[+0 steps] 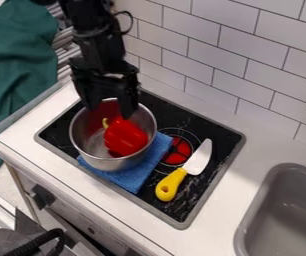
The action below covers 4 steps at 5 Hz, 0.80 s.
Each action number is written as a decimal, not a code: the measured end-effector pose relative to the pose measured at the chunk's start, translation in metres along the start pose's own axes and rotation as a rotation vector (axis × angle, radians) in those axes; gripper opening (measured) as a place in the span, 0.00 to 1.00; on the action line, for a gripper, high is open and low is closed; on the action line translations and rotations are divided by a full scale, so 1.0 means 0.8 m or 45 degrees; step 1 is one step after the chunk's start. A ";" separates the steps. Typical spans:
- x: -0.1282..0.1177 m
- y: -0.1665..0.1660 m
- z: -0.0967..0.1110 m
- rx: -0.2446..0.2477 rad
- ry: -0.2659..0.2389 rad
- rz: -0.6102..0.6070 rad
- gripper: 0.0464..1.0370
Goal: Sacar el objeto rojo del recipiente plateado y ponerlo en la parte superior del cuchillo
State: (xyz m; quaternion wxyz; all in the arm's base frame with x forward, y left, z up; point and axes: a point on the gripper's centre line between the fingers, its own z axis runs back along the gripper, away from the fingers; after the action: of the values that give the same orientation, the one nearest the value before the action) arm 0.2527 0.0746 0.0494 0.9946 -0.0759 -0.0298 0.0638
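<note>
The black gripper (110, 107) hangs over the back part of the silver pot (102, 163), pointing down with its two fingers apart and nothing between them. Inside the pot lies a red bell pepper (126, 137) with a yellow stem, just below and to the right of the gripper. To the pot's right a knife (198, 158) rests on the black stove top, its yellow handle toward the front and its blade pointing to the back.
Under the pot is a folded blue cloth (137, 177). The black stove top (217, 137) has a red burner (178, 151) beside the knife. A grey sink (286, 210) is at the lower right, and a tiled wall (209, 45) stands behind.
</note>
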 end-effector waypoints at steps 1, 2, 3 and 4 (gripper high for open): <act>0.000 -0.009 -0.026 0.051 0.035 0.165 0.97; -0.013 -0.006 -0.038 0.106 0.033 0.411 0.97; -0.032 -0.007 -0.048 0.180 0.036 0.710 0.97; -0.032 -0.008 -0.050 0.201 -0.003 0.954 0.97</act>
State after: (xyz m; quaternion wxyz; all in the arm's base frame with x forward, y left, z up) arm 0.2305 0.0594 0.0099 0.9051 -0.0045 0.0039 0.4251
